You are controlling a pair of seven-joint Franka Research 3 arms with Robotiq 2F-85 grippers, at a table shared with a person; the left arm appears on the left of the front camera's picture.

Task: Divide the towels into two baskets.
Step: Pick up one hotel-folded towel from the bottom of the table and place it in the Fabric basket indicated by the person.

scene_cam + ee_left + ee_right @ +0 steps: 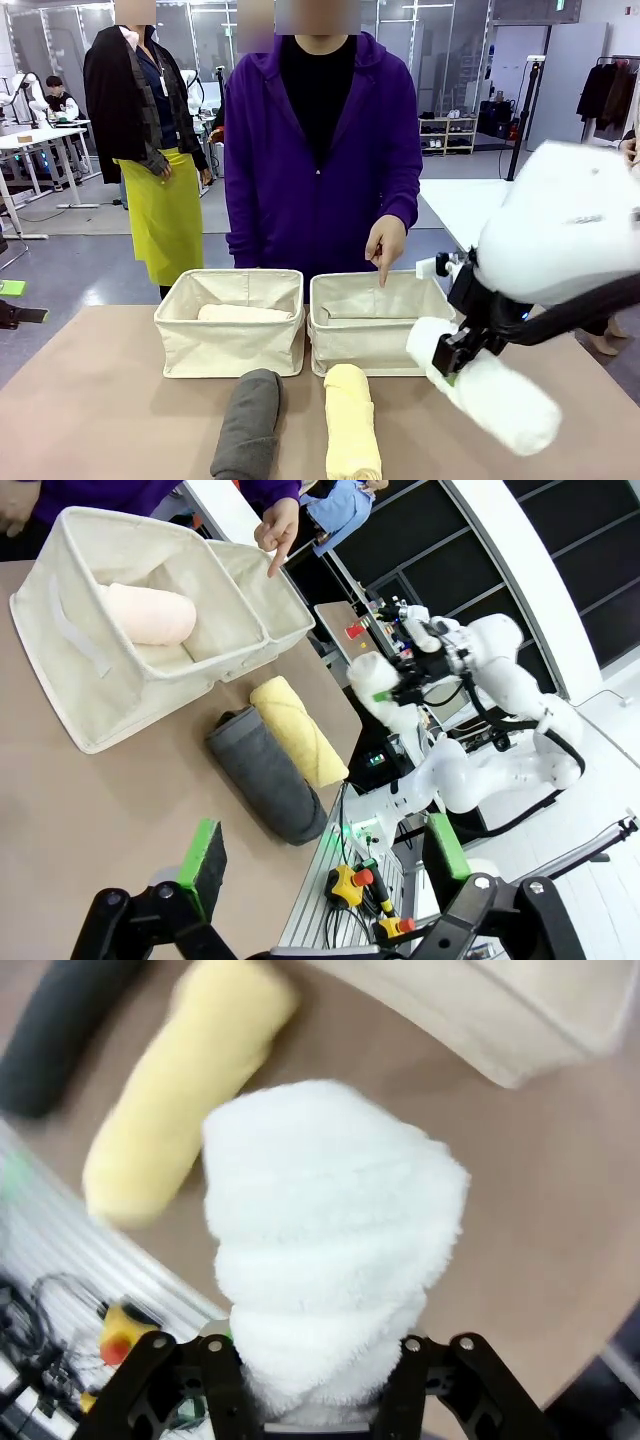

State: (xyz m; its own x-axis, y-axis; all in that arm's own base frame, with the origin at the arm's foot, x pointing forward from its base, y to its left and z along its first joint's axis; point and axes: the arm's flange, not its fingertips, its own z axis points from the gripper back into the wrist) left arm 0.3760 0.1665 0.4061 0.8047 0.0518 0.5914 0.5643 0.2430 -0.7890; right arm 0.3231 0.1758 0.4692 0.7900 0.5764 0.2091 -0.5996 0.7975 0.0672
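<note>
The white towel [500,395] sits clamped crosswise in the right gripper [452,362], held above the table [100,400] at the near right with its long axis slanting down toward the right edge. In the right wrist view both fingers of that gripper [315,1380] press into the lower end of the white roll [330,1240], the jaws narrowed around the terry so that it bulges out beyond them. The pale yellow towel [350,430] lies on the table just to the near side of the right basket [365,350], and the dark grey towel [248,425] lies close beside it on the left, just to the near side of the left basket [230,350]; both rolls run near to far. The pale pink towel [243,313] lies inside the left basket, along its floor. The two baskets stand side by side at mid-table, their inner walls touching or nearly so. A person in a purple top stands at the far side and a hand [385,245] points one finger down at the far rim of the right basket. The left gripper [325,855] is raised at the near left with its jaws spread wide, the green pads well apart and nothing between them.
</note>
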